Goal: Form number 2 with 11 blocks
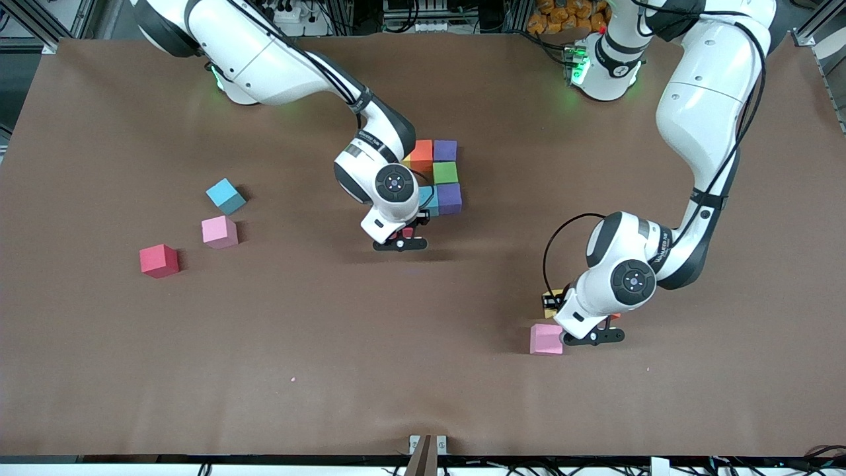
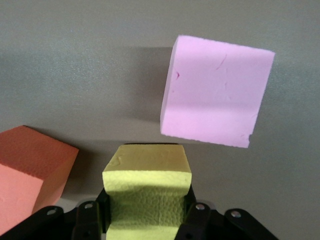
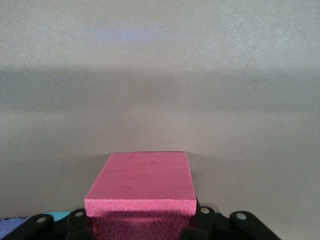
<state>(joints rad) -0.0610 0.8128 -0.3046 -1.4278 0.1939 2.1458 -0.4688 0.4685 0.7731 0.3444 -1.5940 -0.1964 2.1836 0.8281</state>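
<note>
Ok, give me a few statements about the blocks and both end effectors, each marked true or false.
1. The left end effector grips a yellow block. True.
2. The right end effector is empty. False: it is shut on a red block.
3. A pink block lies on the table beside the left end effector. True.
4. The light blue block toward the right arm's end sits on the loose pink block there. False: they lie apart on the table.
5. A purple block belongs to the partly built number 2. True.
</note>
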